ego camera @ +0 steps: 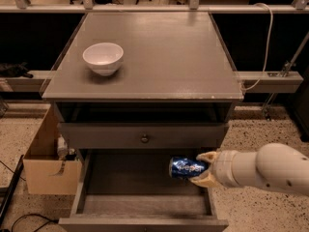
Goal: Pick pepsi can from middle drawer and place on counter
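A grey cabinet stood on speckled floor, a white bowl (103,57) on the left of its table (164,47). The white arm (270,170) reached in from the right. Its jaws were clamped on the right end of the pepsi can (186,167), held sideways, long axis left-to-right, over the right side of the open middle drawer (130,178). The table lay above and beyond the can.

No lettering can be read anywhere. The pepsi can (185,167) bears pale marks on its blue side that cannot be made out as words; the gripper (198,168) clasps it over the middle drawer (140,180).
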Motion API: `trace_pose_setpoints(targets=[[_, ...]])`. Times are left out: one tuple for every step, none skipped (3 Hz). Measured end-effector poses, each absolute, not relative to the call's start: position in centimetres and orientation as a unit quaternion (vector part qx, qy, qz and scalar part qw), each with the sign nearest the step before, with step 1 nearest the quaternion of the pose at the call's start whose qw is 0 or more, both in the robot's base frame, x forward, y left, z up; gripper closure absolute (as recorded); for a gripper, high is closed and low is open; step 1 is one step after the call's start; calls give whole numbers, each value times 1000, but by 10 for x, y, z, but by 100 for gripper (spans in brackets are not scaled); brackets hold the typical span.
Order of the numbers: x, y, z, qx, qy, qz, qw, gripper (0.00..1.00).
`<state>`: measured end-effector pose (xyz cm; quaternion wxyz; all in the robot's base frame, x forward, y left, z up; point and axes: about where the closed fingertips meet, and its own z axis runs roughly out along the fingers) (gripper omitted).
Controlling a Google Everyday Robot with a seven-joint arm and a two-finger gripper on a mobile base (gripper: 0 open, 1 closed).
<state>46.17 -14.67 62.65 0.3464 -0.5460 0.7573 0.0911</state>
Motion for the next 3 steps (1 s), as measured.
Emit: trace_pose_setpoints(targets=[[419, -113, 727, -593, 689, 96, 405, 100], [383, -118, 791, -616, 648, 82, 441, 100], [393, -155, 889, -628, 606, 15, 488, 100]])
